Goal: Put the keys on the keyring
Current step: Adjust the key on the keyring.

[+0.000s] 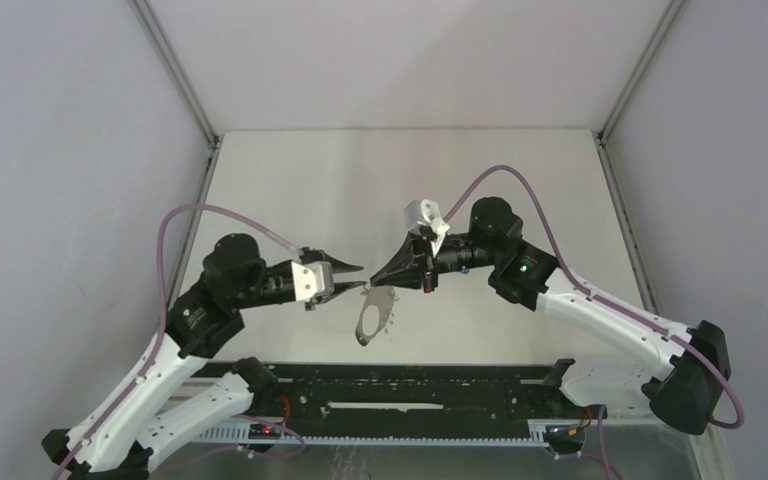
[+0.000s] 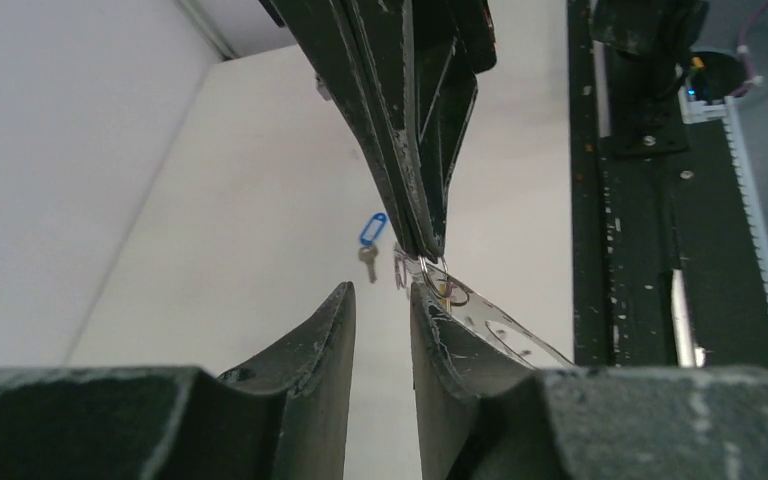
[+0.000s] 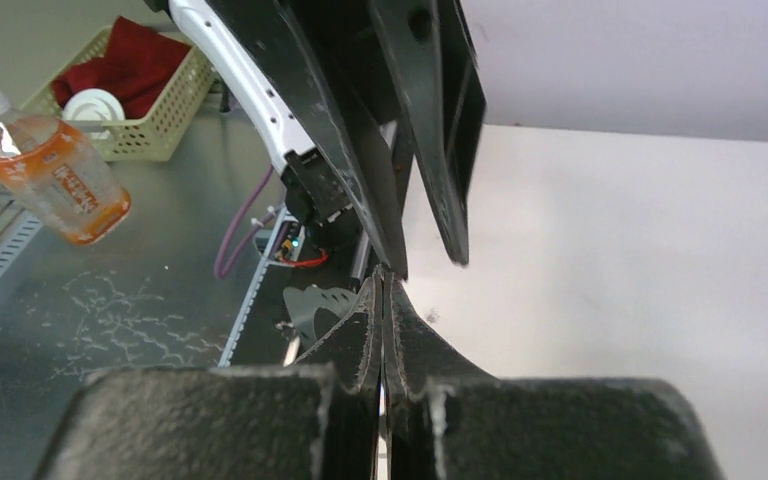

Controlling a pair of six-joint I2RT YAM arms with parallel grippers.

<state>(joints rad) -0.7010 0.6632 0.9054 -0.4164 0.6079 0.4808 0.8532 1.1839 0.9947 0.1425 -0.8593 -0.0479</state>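
My right gripper (image 1: 374, 284) is shut on the top edge of the keyring (image 1: 369, 320), a thin grey hoop with small holes that hangs below it above the table. In the left wrist view the keyring (image 2: 505, 335) runs down to the right from the right gripper's tip, with small metal loops (image 2: 438, 275) and a bit of yellow (image 2: 446, 291) there. My left gripper (image 1: 352, 279) is open and empty, its right finger (image 2: 440, 340) next to the ring. The blue-headed key (image 2: 370, 237) lies on the table beyond. In the right wrist view the gripper (image 3: 385, 278) is shut and the ring (image 3: 312, 305) shows left of it.
A black rail (image 1: 400, 385) runs along the near table edge. Off the table, the right wrist view shows an orange drink bottle (image 3: 55, 180) and a basket (image 3: 150, 110) with a red cloth. Grey walls enclose the table on three sides.
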